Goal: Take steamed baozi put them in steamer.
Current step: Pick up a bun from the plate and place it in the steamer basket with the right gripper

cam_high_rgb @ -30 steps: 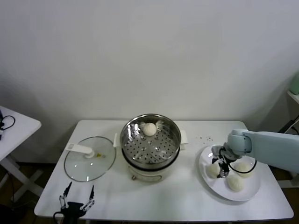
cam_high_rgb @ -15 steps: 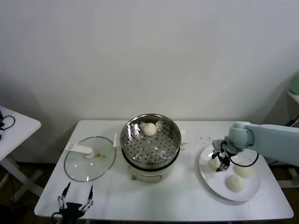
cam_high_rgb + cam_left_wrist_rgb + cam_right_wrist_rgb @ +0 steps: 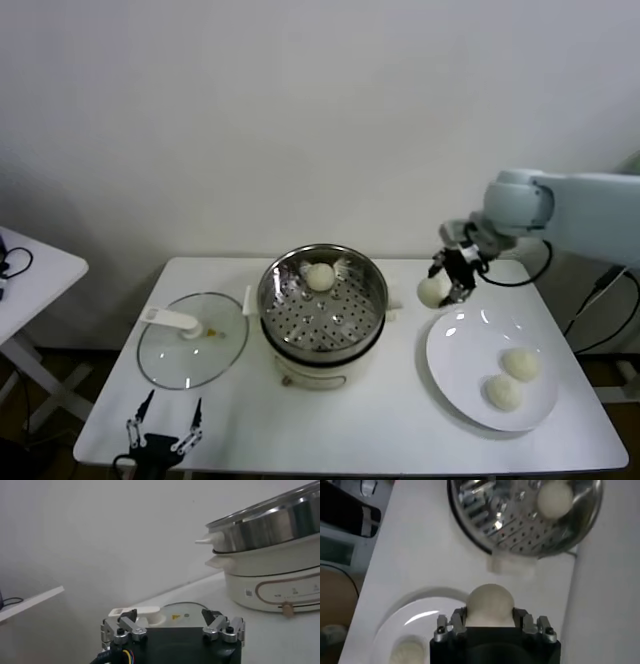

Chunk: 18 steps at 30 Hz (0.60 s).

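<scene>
The right gripper (image 3: 447,283) is clamped on a smooth, dome-shaped cream-white baozi (image 3: 431,291), held in the air between the shiny perforated steel steamer (image 3: 322,300) and the flat white plate (image 3: 450,370). The left gripper (image 3: 160,427) rests with fingers apart.

Soft, even room light is coming from above, nothing harsh. The white wall (image 3: 300,110) is darkening toward the left of the head view. The steamer (image 3: 322,300) rim is throwing bright specular glints, and the plate (image 3: 455,345) is showing a small glare streak. Shadows under the items are staying faint. The near gripper bodies are reading dark and soft in both wrist views.
</scene>
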Tool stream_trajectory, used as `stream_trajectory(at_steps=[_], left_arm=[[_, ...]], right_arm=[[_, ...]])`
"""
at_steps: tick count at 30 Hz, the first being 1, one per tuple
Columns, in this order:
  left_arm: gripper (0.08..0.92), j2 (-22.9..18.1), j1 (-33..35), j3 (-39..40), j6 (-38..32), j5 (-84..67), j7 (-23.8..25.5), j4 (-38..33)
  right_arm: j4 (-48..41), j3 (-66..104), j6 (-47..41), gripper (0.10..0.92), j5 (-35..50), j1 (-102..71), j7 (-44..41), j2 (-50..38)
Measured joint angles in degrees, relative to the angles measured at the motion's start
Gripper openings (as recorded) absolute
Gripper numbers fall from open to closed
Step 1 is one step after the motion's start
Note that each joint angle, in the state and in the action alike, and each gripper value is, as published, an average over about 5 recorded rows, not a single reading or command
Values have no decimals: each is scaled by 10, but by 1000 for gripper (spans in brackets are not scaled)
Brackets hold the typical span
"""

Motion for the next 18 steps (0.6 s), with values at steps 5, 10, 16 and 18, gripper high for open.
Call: stream_trajectory(at_steps=[5,10,16,18], left_arm=[[823,0,1,2,-1,2,1,-2],[823,0,1,1,0,3,3,-4],[823,0,1,2,1,4,5,-7],[823,0,1,2,1,5,5,-7]], right_arm=[[10,31,-20,617,49,21,3,41],[6,66,-45,617,85,19,17,96],[-19,90,-71,619,105,-6,34,170],[-31,95,-79,619,108,-17,39,193]])
